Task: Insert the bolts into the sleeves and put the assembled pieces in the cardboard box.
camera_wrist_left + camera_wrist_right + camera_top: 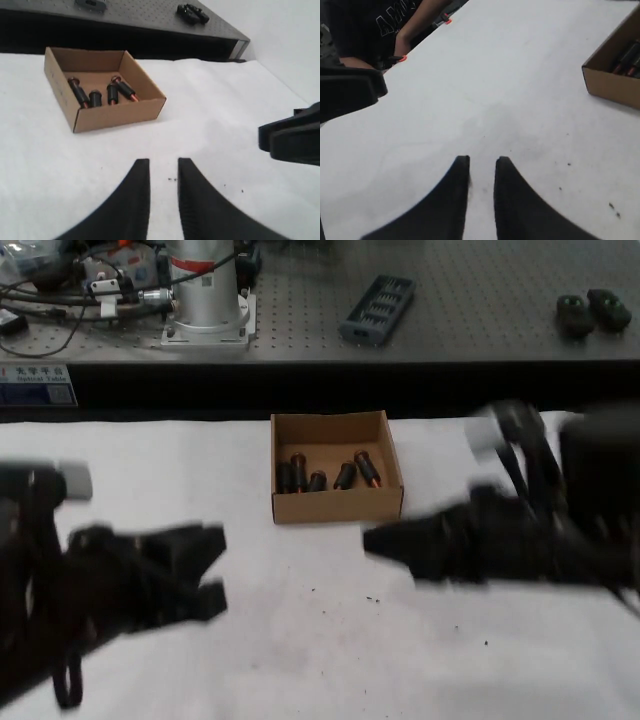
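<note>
the cardboard box (335, 506) sits open-topped on the white sheet (320, 640), at its far edge and about midway between the two arms. inside lie the assembled pieces (345, 475), dark sleeves with copper-coloured bolt ends poking out. i count about five in the high view, though two on one side lie so close together that the number could be off by one. they rest on the box floor, some side by side and touching, none standing on the rim or hanging over it.

every bolt and sleeve i can make out is in the box and looks joined, so i judge the task finished or all but finished. at most a check of the box and a retreat of the arms is left.

the left gripper (163, 164) hangs low over the sheet on the near side of the box, well apart from it. its fingers are parted by a slim gap with nothing between them. the right gripper (482, 161) is over the sheet on the other side, also clear of the box, its fingers likewise slightly parted and empty. the two grippers face each other and are not touching.
</note>
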